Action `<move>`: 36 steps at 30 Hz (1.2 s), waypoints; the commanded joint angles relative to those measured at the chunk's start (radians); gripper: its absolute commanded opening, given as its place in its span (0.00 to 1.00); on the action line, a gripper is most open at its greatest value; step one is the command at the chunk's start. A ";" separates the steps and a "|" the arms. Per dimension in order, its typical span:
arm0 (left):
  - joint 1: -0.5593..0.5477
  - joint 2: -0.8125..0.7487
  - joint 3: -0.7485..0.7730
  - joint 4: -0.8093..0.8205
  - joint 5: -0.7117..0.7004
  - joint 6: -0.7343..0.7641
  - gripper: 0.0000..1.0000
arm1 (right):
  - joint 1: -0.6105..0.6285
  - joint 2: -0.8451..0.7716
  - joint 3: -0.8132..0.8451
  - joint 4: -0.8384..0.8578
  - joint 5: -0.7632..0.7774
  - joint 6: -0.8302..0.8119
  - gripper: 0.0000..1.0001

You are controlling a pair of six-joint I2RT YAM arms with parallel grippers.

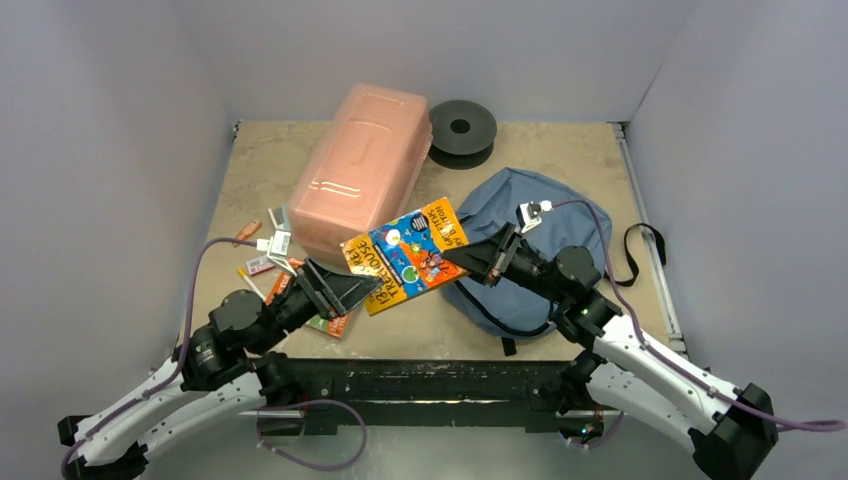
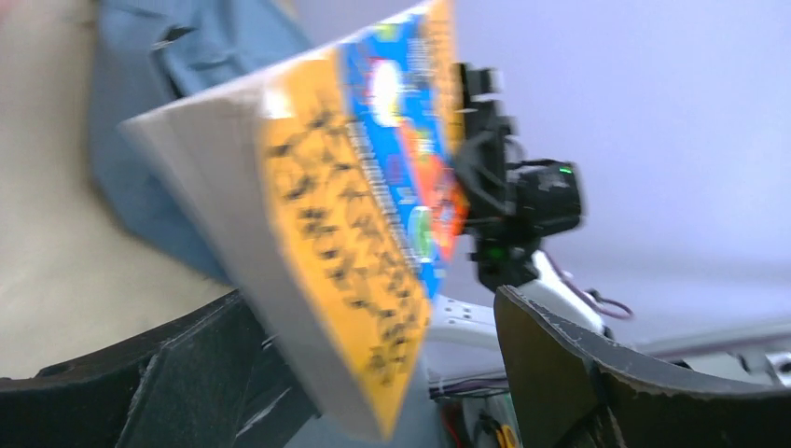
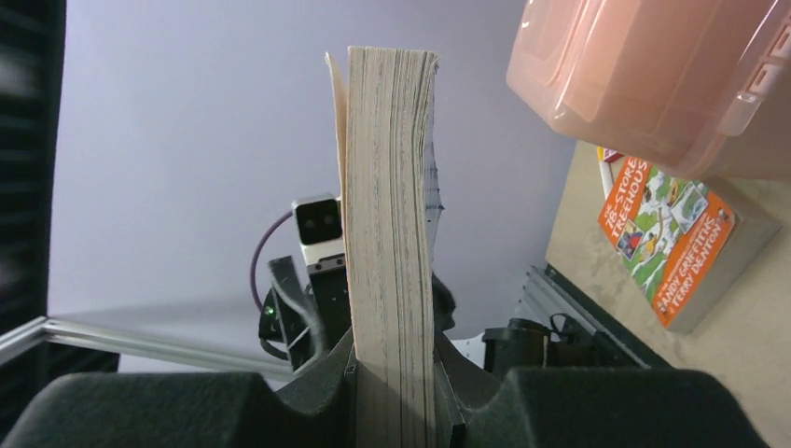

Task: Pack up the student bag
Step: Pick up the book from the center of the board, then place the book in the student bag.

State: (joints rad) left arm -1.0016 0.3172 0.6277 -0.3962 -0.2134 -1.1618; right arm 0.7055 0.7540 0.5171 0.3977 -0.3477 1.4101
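The student bag (image 1: 545, 215), a soft blue-grey backpack with black straps, lies on the right of the table and also shows in the left wrist view (image 2: 149, 140). My right gripper (image 1: 470, 258) is shut on the right edge of an orange and blue book (image 1: 410, 252) and holds it above the table between the bag and the pink box. In the right wrist view the book's page edge (image 3: 392, 233) stands clamped in that gripper (image 3: 396, 373). My left gripper (image 1: 350, 290) is open at the book's left end. In its view the book's corner (image 2: 373, 233) hangs between the spread fingers (image 2: 367, 299).
A translucent pink plastic box (image 1: 360, 170) lies at the centre back, with a black spool (image 1: 462, 128) to the right of it. A second orange book (image 1: 335, 322) lies under my left gripper and shows in the right wrist view (image 3: 681, 243). Small stationery items (image 1: 262, 255) lie at the left.
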 commanded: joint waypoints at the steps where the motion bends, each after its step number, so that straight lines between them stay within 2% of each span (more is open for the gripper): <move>1: -0.002 0.051 -0.012 0.374 0.154 0.074 0.90 | -0.001 0.037 0.016 0.308 0.012 0.179 0.00; 7: -0.003 0.100 0.003 0.322 0.098 0.037 0.64 | -0.001 -0.001 0.003 0.264 0.038 0.166 0.00; 11: -0.002 0.102 -0.017 0.358 0.050 0.060 0.26 | -0.001 0.003 0.008 0.224 -0.022 0.129 0.03; 12: -0.002 0.098 -0.020 0.370 0.041 0.076 0.19 | -0.001 0.010 0.032 0.168 -0.069 0.033 0.14; 13: -0.002 0.090 -0.015 0.361 0.025 0.096 0.13 | -0.001 0.014 0.080 0.051 -0.090 -0.048 0.37; 14: -0.002 0.079 -0.002 0.334 0.002 0.123 0.06 | 0.001 0.019 0.182 -0.199 -0.039 -0.263 0.60; 15: -0.002 0.069 0.021 0.277 -0.025 0.146 0.02 | 0.010 0.043 0.298 -0.465 0.077 -0.476 0.77; 16: -0.002 0.059 0.046 0.198 -0.060 0.158 0.00 | 0.023 0.073 0.383 -0.674 0.254 -0.681 0.88; 17: -0.002 0.049 0.079 0.109 -0.104 0.164 0.00 | 0.024 0.104 0.440 -0.804 0.389 -0.790 0.95; 18: -0.002 0.040 0.111 0.017 -0.152 0.158 0.00 | 0.026 0.127 0.453 -0.883 0.492 -0.860 0.98; 20: -0.002 0.008 0.160 -0.117 -0.238 0.155 0.00 | 0.027 0.179 0.455 -0.938 0.564 -0.992 0.99; 22: -0.002 -0.033 0.188 -0.203 -0.284 0.170 0.00 | 0.073 0.246 0.478 -1.016 0.620 -1.029 0.99; 25: -0.002 -0.070 0.252 -0.329 -0.346 0.182 0.00 | 0.284 0.352 0.508 -1.087 0.870 -1.030 0.99; 27: -0.002 -0.076 0.293 -0.415 -0.380 0.174 0.00 | 0.362 0.452 0.541 -1.168 0.968 -0.999 0.99; 30: -0.002 -0.081 0.317 -0.482 -0.391 0.157 0.00 | 0.402 0.600 0.571 -1.259 1.056 -0.959 0.87; 33: -0.002 -0.082 0.302 -0.482 -0.362 0.147 0.00 | 0.415 0.669 0.579 -1.289 1.139 -0.923 0.71; 36: -0.002 -0.063 0.287 -0.475 -0.322 0.144 0.00 | 0.416 0.648 0.578 -1.282 1.145 -0.919 0.65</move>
State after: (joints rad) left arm -1.0035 0.2348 0.9115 -0.9066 -0.5606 -1.0103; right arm 1.1194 1.4605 1.0439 -0.8143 0.6483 0.4732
